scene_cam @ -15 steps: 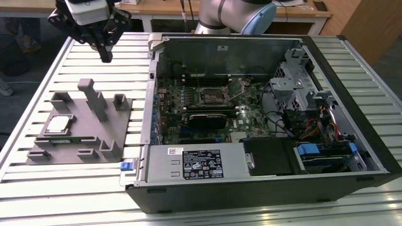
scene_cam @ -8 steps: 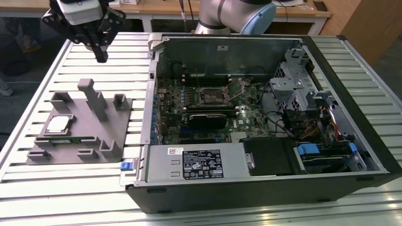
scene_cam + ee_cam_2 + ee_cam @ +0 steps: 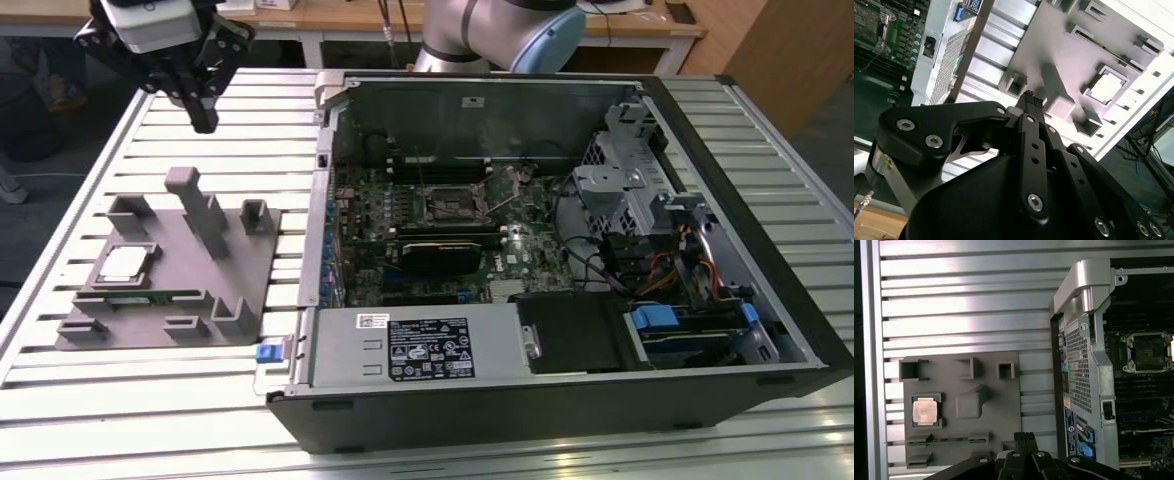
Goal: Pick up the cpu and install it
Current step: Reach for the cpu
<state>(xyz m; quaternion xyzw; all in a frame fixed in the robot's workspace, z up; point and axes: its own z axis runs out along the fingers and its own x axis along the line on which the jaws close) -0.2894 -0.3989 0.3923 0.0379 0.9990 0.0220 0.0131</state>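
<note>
The cpu [image 3: 124,264], a small square chip with a pale metal top, lies in a square pocket of the grey plastic tray [image 3: 187,300] at the exterior view's left. Both wrist views show it too, cpu [image 3: 924,410] and cpu [image 3: 1107,85], flat in the tray [image 3: 1004,395]. My gripper [image 3: 203,118] hangs high above the table, beyond the tray's far end and well clear of the chip. Its black fingers [image 3: 1025,436] are shut together with nothing between them, gripper [image 3: 1029,97].
An open computer case [image 3: 561,250] lies on the slatted metal table [image 3: 160,400], to the right of the tray in the exterior view. Its motherboard carries an open square socket [image 3: 447,203], socket [image 3: 1149,351]. A thin green strip [image 3: 946,440] sits in a tray slot.
</note>
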